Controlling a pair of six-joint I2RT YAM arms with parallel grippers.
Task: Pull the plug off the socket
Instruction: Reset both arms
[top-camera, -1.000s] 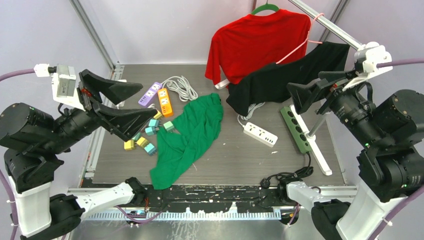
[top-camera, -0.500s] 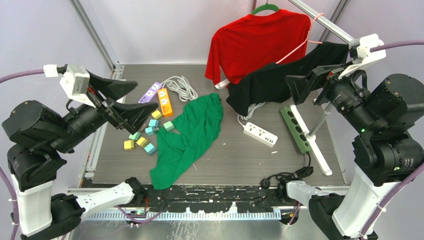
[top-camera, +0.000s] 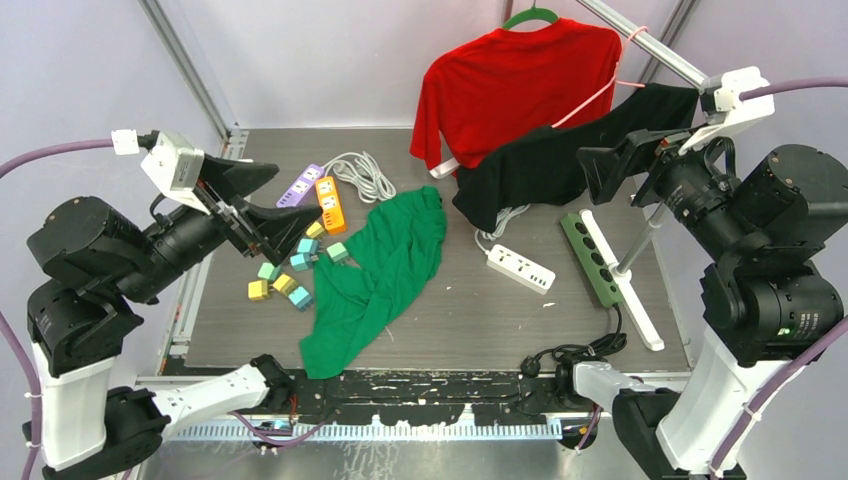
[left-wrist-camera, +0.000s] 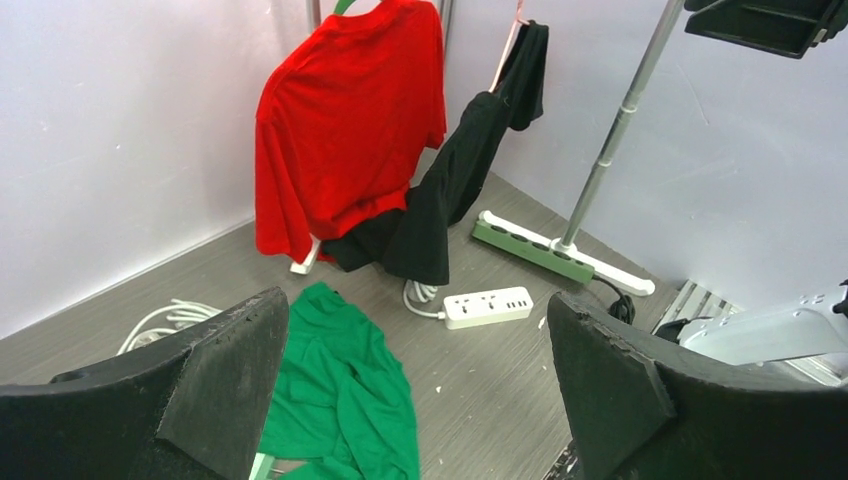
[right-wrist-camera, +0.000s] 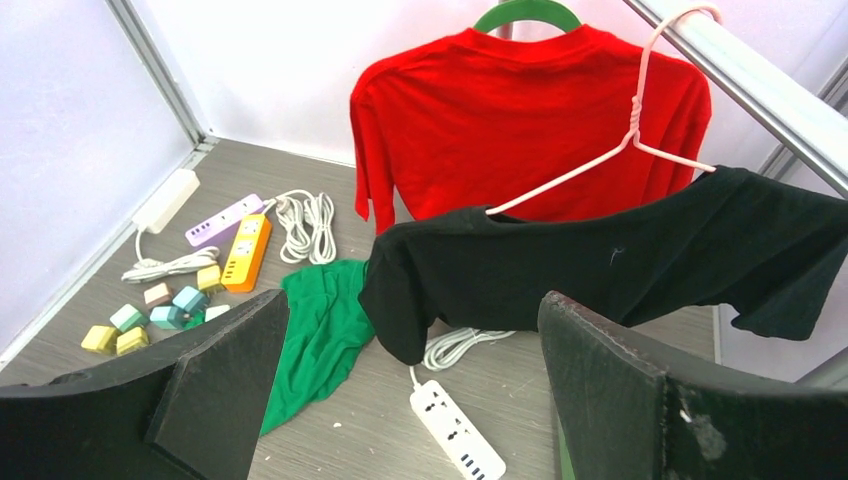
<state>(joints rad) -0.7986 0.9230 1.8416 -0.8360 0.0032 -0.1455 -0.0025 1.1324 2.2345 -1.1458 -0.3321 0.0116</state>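
Orange socket strip (top-camera: 331, 203) beside purple strip (top-camera: 300, 187), coloured cubes (top-camera: 285, 283) near; green shirt (top-camera: 385, 265) alongside

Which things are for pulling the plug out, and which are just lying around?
For the job: purple power strip, orange power strip, white power strip, green power strip, small coloured plug blocks.

Just lying about: green shirt, red shirt, black shirt.

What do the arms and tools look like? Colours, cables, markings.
The left arm and right arm have black joint housings, white links and bases. The left tool and right tool have black wedge fingers, rough inner faces. White camera box on each wrist, fed by a purple cable. Green lights on the right arm. No legible markings.
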